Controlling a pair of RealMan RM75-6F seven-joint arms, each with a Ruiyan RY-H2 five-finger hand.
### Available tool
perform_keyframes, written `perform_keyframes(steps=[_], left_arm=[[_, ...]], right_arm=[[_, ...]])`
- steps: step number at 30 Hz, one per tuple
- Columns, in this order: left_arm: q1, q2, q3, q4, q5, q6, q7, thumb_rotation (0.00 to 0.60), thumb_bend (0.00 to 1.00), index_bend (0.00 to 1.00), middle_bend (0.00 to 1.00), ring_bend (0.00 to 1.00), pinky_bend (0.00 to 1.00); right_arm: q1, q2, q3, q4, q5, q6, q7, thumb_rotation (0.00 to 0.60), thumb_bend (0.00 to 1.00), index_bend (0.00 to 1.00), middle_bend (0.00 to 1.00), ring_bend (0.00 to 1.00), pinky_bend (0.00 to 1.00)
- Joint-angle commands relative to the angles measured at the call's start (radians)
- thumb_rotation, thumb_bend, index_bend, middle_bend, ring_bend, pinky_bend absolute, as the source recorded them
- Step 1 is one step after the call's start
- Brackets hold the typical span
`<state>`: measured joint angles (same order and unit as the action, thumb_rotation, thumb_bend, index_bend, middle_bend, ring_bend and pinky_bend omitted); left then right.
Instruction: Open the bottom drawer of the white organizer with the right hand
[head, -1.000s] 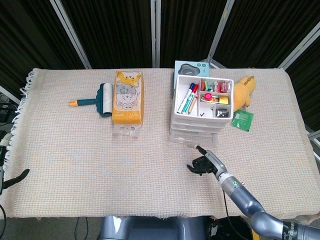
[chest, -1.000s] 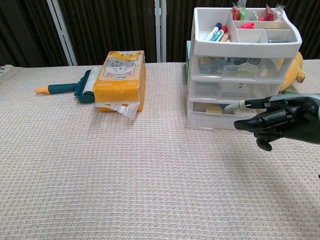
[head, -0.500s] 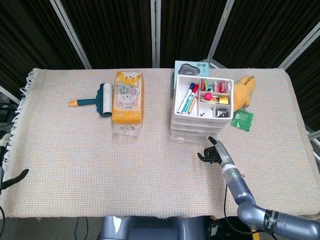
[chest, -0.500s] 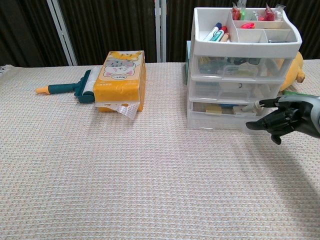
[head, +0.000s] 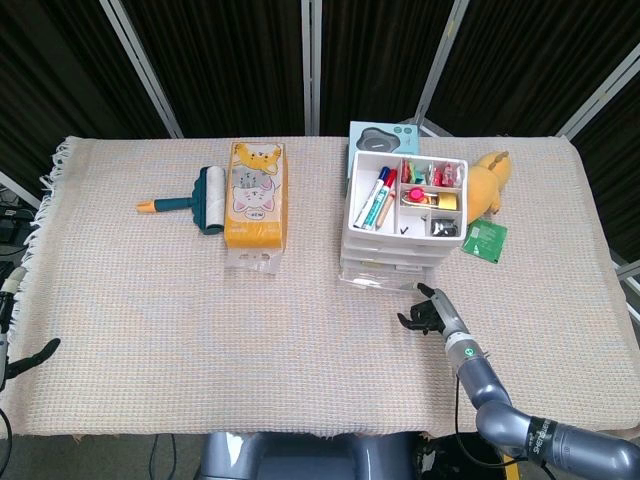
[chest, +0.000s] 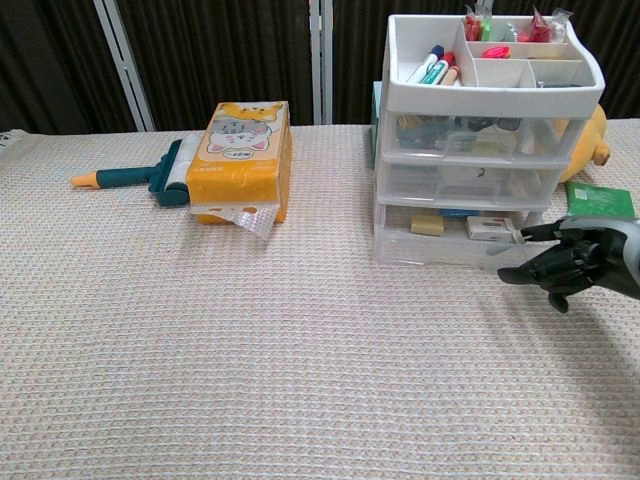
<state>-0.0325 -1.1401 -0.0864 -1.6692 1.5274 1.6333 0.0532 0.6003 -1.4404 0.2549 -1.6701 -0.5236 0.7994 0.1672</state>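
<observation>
The white organizer stands on the counter in the upper right of the chest view, and its bottom drawer is of thin clear plastic with a few small things inside, so I judge it light, stiff and smooth, easy to slide but able to drag the whole unit along. The right hand is at the drawer's front right edge, one of its fingers stretched to the lip and the others curled, gripping nothing that I can see. The front lip looks like the best place to hook; the left hand, low at the left edge of the head view, is too small to judge.

Bare cloth across the lower left and centre; blocked upper right by white organizer, upper left by tissue box
</observation>
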Motion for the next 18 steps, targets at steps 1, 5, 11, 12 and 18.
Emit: perform_keyframes(steps=[1,5,11,12,18], left_arm=[[0.001,0.001,0.000,0.000,0.001,0.002,0.000,0.600,0.07,0.00,0.00,0.00,0.00],[0.001,0.000,-0.001,0.000,-0.001,0.002,0.002,0.600,0.07,0.00,0.00,0.00,0.00],[0.001,-0.002,0.000,-0.004,0.003,0.002,0.010,0.600,0.07,0.00,0.00,0.00,0.00],[0.001,-0.002,0.001,-0.004,0.003,0.002,0.012,0.600,0.07,0.00,0.00,0.00,0.00],[0.003,0.001,0.002,-0.007,0.007,0.006,0.001,0.600,0.07,0.00,0.00,0.00,0.00]], right_arm=[[-0.010,0.002,-0.009,0.001,-0.010,-0.011,0.007,0.600,0.29,0.35,0.86,0.89,0.72],[-0.035,0.017,-0.011,-0.012,-0.035,-0.041,0.043,0.600,0.29,0.35,0.86,0.89,0.72],[-0.074,0.038,-0.022,-0.051,-0.109,-0.039,0.071,0.600,0.29,0.35,0.86,0.89,0.72],[-0.080,0.042,-0.026,-0.061,-0.122,-0.039,0.074,0.600,0.29,0.35,0.86,0.89,0.72],[-0.111,0.073,-0.040,-0.117,-0.181,-0.060,0.104,0.600,0.29,0.35,0.86,0.89,0.72]])
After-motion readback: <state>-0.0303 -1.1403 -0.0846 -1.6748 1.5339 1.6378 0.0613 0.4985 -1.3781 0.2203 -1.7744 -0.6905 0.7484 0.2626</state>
